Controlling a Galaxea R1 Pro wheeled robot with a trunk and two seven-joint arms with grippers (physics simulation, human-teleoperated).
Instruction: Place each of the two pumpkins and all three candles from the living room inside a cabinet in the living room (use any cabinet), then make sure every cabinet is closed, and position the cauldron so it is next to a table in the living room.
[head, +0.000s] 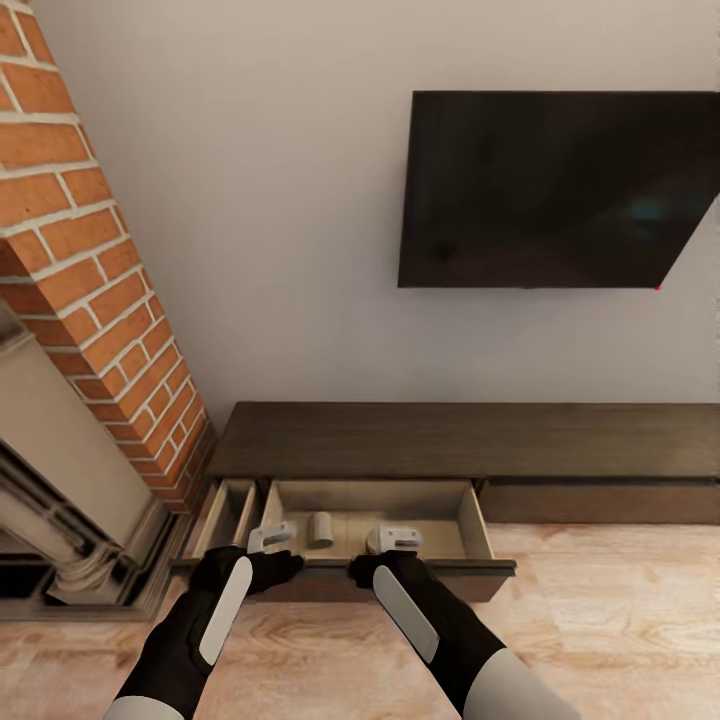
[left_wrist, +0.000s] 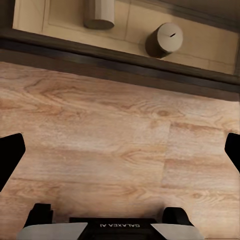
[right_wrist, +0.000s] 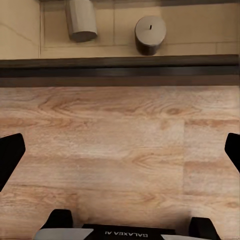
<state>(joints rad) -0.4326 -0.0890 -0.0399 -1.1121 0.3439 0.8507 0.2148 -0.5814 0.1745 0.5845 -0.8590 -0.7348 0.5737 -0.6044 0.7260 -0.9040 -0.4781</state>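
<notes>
The cabinet (head: 470, 440) is a long, low unit of dark brown wood with a flat matte top, standing against a plain pale wall. One of its drawers (head: 480, 525) is pulled out over the floor; its inside is pale, smooth wood, and its front is a dark board without handle. A narrower compartment (head: 225, 515) at the left side is open too and shows the same pale wood.

Inside the open drawer there are two candles. They are short grey-beige cylinders with a dull surface. One candle (left_wrist: 99, 14) lies on its side, and the other candle (left_wrist: 165, 40) stands upright with its round flat top and a small dark wick mark showing. They are near each other but apart.

The left gripper (head: 272, 538) and the right gripper (head: 395, 540) hang over the front edge of the drawer, both with black fingers and light grey housings. In the wrist views the black fingertips of each gripper stand far apart at the two sides, so both are wide and hold nothing.

The floor (head: 600, 620) is light wooden planks with a clear grain. At the left rises a red brick column (head: 90, 260) with pale mortar, and a flat black screen (head: 550, 190) hangs on the wall.
</notes>
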